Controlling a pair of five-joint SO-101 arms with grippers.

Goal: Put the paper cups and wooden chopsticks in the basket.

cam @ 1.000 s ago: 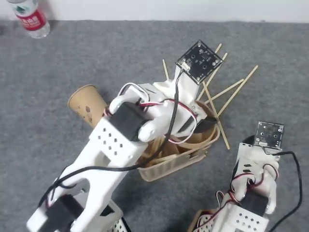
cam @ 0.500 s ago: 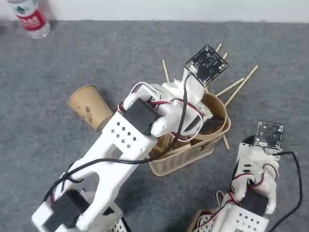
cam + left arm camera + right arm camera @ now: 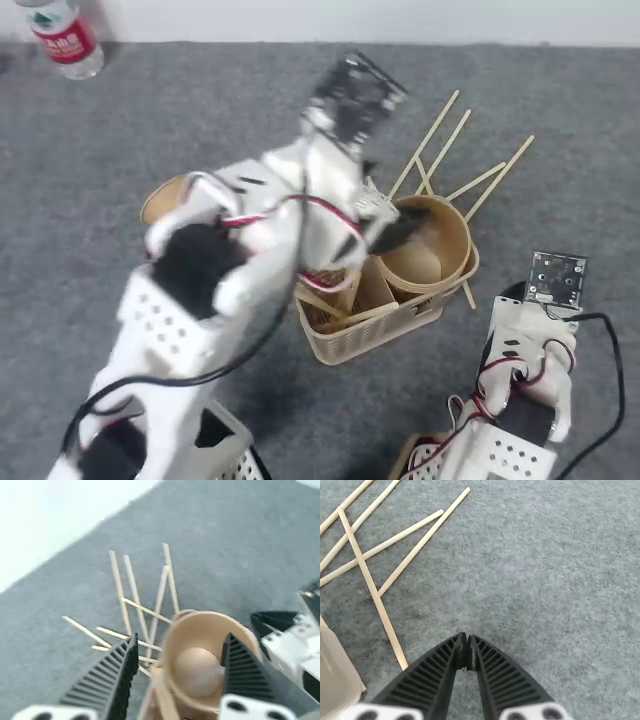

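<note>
A paper cup (image 3: 428, 248) lies in the beige basket (image 3: 372, 335), mouth up, beside a few wooden chopsticks (image 3: 338, 308). My left gripper (image 3: 386, 214) hovers just above that cup, open and holding nothing; in the left wrist view the cup (image 3: 197, 660) sits below and between its fingers (image 3: 111, 674). A second paper cup (image 3: 165, 198) lies on the carpet, partly hidden behind the left arm. Several loose chopsticks (image 3: 450, 150) lie crossed beyond the basket. My right gripper (image 3: 466, 652) is shut and empty, low over bare carpet near more chopsticks (image 3: 385, 545).
A plastic bottle (image 3: 64, 36) stands at the far left corner. The right arm (image 3: 525, 375) sits at the front right, close to the basket's corner (image 3: 332, 690). Grey carpet covers the table; a white wall runs along the back.
The left arm pushed the basket rightward, then rose a little above the cup inside it. The right arm has not moved.
</note>
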